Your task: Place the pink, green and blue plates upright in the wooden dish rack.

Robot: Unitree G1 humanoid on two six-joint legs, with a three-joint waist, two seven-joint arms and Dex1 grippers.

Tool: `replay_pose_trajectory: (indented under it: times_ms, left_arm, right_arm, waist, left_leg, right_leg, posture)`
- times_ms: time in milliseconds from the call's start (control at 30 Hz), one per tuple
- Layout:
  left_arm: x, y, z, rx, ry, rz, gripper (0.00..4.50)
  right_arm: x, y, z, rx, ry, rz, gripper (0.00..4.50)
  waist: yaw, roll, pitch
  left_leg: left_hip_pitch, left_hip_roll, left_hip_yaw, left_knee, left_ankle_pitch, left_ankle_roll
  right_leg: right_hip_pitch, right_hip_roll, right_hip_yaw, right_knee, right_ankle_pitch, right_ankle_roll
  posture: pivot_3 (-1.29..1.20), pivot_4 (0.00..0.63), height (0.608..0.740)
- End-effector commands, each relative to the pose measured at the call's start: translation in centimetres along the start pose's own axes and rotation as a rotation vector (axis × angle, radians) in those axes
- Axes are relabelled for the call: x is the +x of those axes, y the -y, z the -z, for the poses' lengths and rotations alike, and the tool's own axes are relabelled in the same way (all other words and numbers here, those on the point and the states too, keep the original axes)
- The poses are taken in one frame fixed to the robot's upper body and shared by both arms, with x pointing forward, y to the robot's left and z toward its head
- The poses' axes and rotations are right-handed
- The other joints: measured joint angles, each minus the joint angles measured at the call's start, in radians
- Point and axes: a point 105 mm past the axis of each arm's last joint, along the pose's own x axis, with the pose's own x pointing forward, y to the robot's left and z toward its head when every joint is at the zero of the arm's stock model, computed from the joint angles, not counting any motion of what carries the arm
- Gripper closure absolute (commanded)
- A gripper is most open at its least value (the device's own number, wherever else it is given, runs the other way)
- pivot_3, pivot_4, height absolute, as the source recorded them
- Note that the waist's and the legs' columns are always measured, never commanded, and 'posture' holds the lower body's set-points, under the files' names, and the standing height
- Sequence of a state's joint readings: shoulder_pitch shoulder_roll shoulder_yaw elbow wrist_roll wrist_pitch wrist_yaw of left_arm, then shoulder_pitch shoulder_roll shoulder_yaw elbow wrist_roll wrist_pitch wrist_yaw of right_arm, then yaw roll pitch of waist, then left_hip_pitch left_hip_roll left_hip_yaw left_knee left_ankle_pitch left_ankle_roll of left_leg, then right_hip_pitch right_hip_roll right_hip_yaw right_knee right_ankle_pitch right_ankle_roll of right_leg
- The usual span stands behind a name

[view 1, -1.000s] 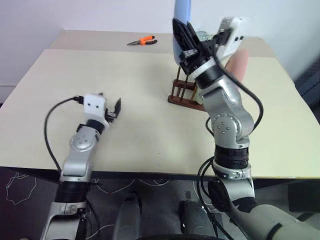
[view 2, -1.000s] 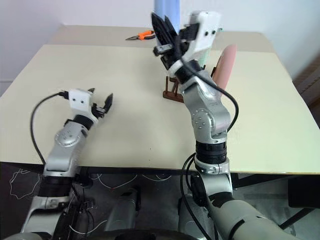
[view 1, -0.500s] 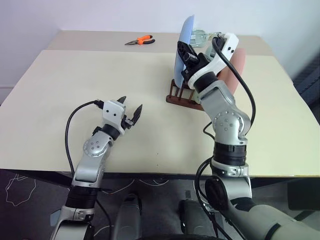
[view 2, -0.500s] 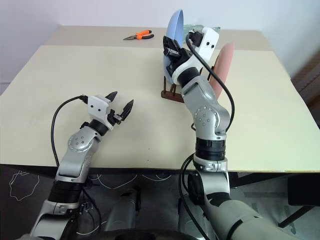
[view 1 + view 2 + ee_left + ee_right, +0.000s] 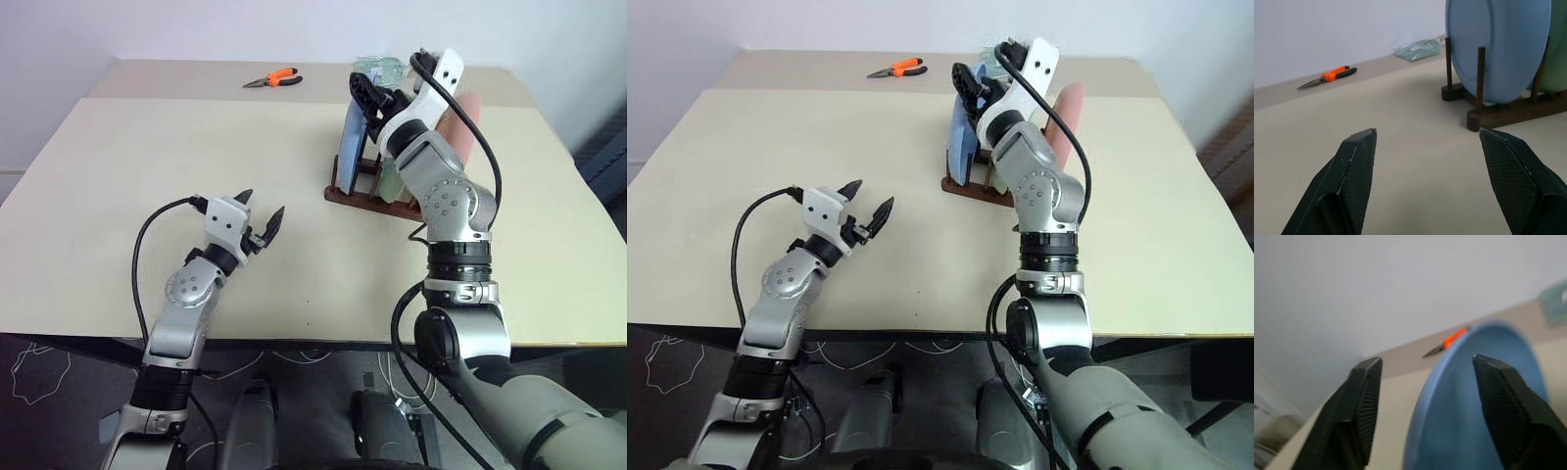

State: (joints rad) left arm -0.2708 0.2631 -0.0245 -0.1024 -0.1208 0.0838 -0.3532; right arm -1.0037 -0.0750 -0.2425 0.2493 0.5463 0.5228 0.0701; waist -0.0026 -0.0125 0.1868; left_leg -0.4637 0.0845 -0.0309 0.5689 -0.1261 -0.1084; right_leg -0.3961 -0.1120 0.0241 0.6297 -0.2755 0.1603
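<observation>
While the round light blue plate (image 5: 1497,49) stands upright in the small dark brown wooden rack (image 5: 364,197) just right of centre on the cream surface (image 5: 196,157), the right gripper (image 5: 1425,406) hangs over its top edge, jaws spread. To its right stand the mint green plate (image 5: 1558,54) and the pale pink plate (image 5: 1065,119) (farthest right). The left gripper (image 5: 1425,161), near left, has its jaws spread around nothing.

No legible txt, labels, brands, nos. or signs on anything in any view.
</observation>
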Motion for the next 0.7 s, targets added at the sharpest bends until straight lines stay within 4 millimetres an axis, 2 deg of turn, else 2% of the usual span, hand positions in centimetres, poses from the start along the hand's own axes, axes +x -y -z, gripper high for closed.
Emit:
replay_pose_trajectory:
  times_ms: [33, 167, 233, 333, 367, 433, 467, 500, 633, 700]
  left_arm:
    - [0.0, 0.4, -1.0, 0.010, 0.034, 0.013, 1.06]
    - [0.0, 0.7, -1.0, 0.009, 0.031, 0.018, 1.06]
    - [0.1, 0.6, -1.0, 0.011, 0.028, 0.019, 1.06]
    - [0.0, 0.1, -0.7, 0.032, 0.015, 0.012, 1.06]
    - [-0.1, -0.2, -0.4, 0.041, 0.006, 0.007, 1.06]
    - [-0.3, -1.2, 0.1, 0.057, -0.018, -0.007, 1.06]
    - [-0.6, -1.8, 0.6, 0.063, -0.039, -0.008, 1.06]
    - [-0.6, -2.1, 0.8, 0.067, -0.051, -0.007, 1.06]
    - [-1.0, -2.7, 2.0, 0.082, -0.113, 0.035, 1.06]
    - [-1.4, -3.0, 2.6, 0.088, -0.140, 0.064, 1.06]
  right_arm:
    - [-0.3, -1.9, -2.9, -0.162, 0.088, -0.078, 1.52]
    - [-1.9, -2.8, -4.2, -0.346, 0.114, -0.135, 1.52]
    - [-3.8, -3.6, -5.4, -0.448, 0.163, -0.204, 1.52]
    - [-7.1, -3.0, -7.3, -0.480, 0.206, -0.257, 1.52]
    - [-8.5, -2.3, -7.6, -0.509, 0.204, -0.272, 1.25]
    - [-11.1, 0.5, -7.8, -0.592, 0.149, -0.244, 0.68]
    - [-12.7, 2.4, -7.5, -0.628, 0.092, -0.215, 0.22]
    - [-13.7, 3.6, -7.4, -0.649, 0.050, -0.196, 0.05]
    - [-17.1, 8.5, -6.3, -0.716, -0.098, -0.072, 0.05]
    - [-18.8, 10.8, -4.2, -0.695, -0.213, -0.035, 0.05]
  waist:
    - [-0.003, 0.000, 0.000]
    - [-0.007, 0.000, 0.000]
    - [-0.004, 0.000, 0.000]
    - [-0.005, 0.000, 0.000]
    - [-0.003, 0.000, 0.000]
    - [0.006, -0.001, 0.000]
    - [0.009, -0.001, 0.000]
    - [0.014, -0.001, 0.000]
    - [0.007, 0.001, -0.001]
    - [0.007, 0.001, -0.001]
  left_leg:
    - [0.000, 0.000, 0.000, 0.000, 0.000, 0.000]
    - [0.000, 0.000, 0.000, 0.000, 0.000, 0.000]
    - [-0.001, 0.000, 0.000, 0.000, 0.000, 0.000]
    - [-0.001, 0.000, 0.000, -0.001, 0.000, 0.000]
    - [-0.001, 0.000, 0.000, -0.001, 0.000, 0.000]
    - [0.000, 0.000, 0.000, -0.001, 0.000, 0.000]
    - [0.000, 0.000, 0.000, 0.000, 0.000, 0.000]
    - [0.001, 0.000, 0.000, 0.000, 0.000, 0.000]
    - [0.001, 0.000, 0.001, 0.000, -0.001, 0.000]
    - [0.001, 0.000, 0.001, 0.001, 0.000, 0.000]
  right_leg:
    - [0.000, 0.000, 0.000, 0.000, 0.000, 0.000]
    - [0.000, 0.000, 0.000, 0.000, 0.000, 0.000]
    - [0.000, 0.000, 0.000, -0.001, 0.000, 0.000]
    - [0.000, 0.000, 0.000, -0.001, 0.000, 0.000]
    - [0.000, 0.000, 0.000, -0.001, 0.000, 0.000]
    - [0.001, 0.000, 0.000, -0.002, -0.001, -0.001]
    - [0.002, 0.000, 0.000, -0.003, -0.002, -0.003]
    - [0.002, 0.000, 0.000, -0.004, -0.002, -0.003]
    - [0.003, 0.000, 0.001, -0.008, -0.001, -0.005]
    - [0.004, 0.000, 0.001, -0.008, -0.001, -0.005]
  posture:
    - [0.00, 0.150, 0.740]
    - [0.00, 0.150, 0.740]
    - [0.00, 0.150, 0.740]
    - [0.00, 0.150, 0.740]
    - [0.00, 0.150, 0.740]
    - [0.00, 0.150, 0.740]
    - [0.00, 0.150, 0.740]
    - [0.00, 0.150, 0.740]
    - [0.00, 0.150, 0.740]
    - [0.00, 0.150, 0.740]
